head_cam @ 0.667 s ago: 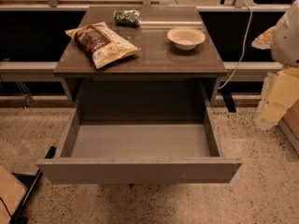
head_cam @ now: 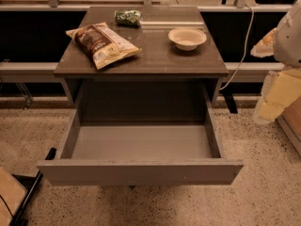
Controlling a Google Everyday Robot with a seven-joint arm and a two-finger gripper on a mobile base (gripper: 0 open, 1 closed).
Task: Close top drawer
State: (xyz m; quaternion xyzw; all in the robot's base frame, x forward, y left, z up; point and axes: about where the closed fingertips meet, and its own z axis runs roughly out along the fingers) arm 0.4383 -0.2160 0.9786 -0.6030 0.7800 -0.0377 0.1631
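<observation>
The top drawer point(head_cam: 141, 172) is wide, shallow and grey, and it stands pulled far out of the cabinet point(head_cam: 155, 60) toward the camera. Its plain flat front faces me and its grey inner box is empty. The lower drawer fronts are hidden behind it. My gripper point(head_cam: 272, 105), with cream-coloured parts below a white arm housing, hangs at the right edge of the view. It is to the right of the drawer, higher than its right side wall, and apart from it.
On the cabinet top lie a brown chip bag point(head_cam: 101, 44), a small green packet point(head_cam: 128, 17) and a pale bowl point(head_cam: 187, 37). A white cable point(head_cam: 242, 51) hangs at the right. A black bar point(head_cam: 28, 192) lies on the speckled floor at lower left.
</observation>
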